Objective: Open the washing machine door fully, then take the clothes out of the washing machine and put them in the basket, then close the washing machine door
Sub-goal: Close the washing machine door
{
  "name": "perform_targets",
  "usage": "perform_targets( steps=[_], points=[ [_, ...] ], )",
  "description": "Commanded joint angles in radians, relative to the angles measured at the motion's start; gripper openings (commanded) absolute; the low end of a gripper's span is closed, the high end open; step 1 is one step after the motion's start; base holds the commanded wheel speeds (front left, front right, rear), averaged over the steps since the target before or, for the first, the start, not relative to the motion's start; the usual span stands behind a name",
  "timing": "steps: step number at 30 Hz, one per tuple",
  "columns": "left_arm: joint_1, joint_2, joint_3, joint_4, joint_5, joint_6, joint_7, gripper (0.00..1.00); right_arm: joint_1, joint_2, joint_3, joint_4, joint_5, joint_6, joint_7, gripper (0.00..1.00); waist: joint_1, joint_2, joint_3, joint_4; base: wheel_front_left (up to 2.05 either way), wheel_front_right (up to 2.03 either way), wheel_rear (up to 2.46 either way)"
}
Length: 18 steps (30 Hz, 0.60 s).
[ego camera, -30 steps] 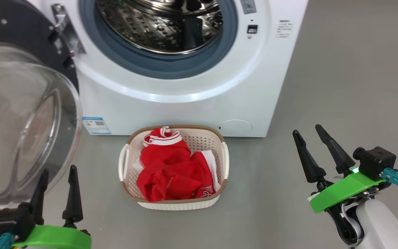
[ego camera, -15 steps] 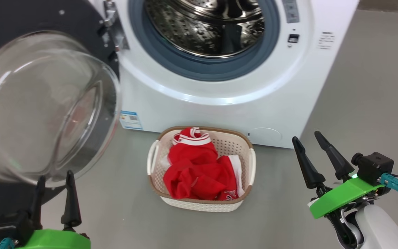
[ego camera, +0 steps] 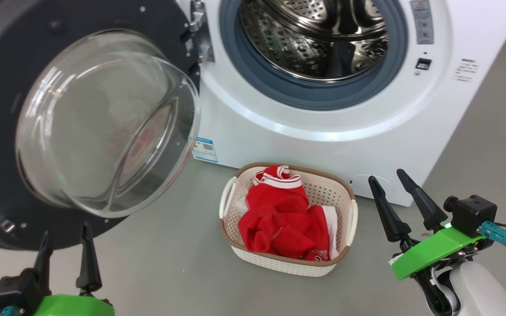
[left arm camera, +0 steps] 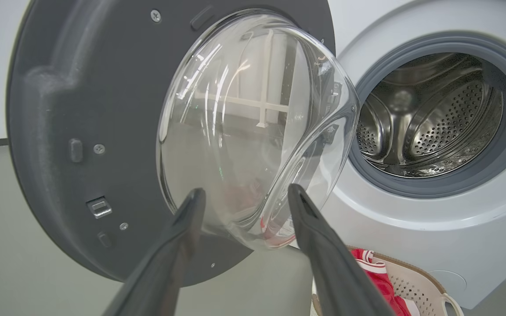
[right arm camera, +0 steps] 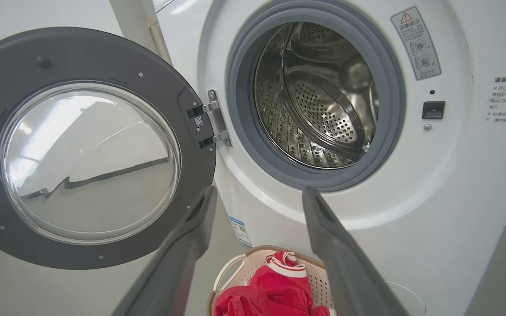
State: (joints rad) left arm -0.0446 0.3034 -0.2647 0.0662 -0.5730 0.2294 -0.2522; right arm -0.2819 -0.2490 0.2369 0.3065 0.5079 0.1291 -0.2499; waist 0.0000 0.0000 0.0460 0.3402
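Note:
The washing machine [ego camera: 279,145] stands with its steel drum [ego camera: 314,39] bare, and nothing red shows inside it. The washing machine door [ego camera: 103,123] is swung wide to the left, its glass bowl bulging toward me. On the floor before the machine, the cream basket [ego camera: 328,193] holds the red clothes [ego camera: 283,219] with white trim. My left gripper [ego camera: 65,231] hovers open and empty just below the door, whose glass [left arm camera: 253,131] is close beyond the left gripper [left arm camera: 245,189]. To the right of the basket my right gripper [ego camera: 385,175] is open and empty. The right gripper [right arm camera: 258,189] points at the machine above the clothes [right arm camera: 279,289].
Grey floor [ego camera: 169,263] spreads around the basket and runs on to the right of the machine [ego camera: 494,131]. A small blue label [ego camera: 204,149] sits on the machine's lower front. The door's hinge [right arm camera: 213,123] is on the opening's left side.
The head view has swung left, so the machine, door and basket have slid right in the picture. Both grippers stay open and the clothes lie unchanged in the basket.

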Motion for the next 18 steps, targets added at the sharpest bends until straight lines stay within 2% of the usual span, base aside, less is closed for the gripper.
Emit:
perform_targets(
  steps=[1,18],
  points=[
    [-0.018,0.021,0.042,-0.022,0.013,0.011,-0.009,1.0,0.014,-0.002,0.018,-0.021,0.012,0.002,-0.012,1.0,0.0,0.0,-0.001,0.028,0.0,0.0,0.0],
    [-0.003,0.015,0.041,-0.027,0.013,0.021,-0.009,1.0,0.015,-0.001,0.027,-0.014,0.017,0.002,-0.012,1.0,0.0,0.0,-0.012,0.115,0.0,0.0,0.0]
  ],
)
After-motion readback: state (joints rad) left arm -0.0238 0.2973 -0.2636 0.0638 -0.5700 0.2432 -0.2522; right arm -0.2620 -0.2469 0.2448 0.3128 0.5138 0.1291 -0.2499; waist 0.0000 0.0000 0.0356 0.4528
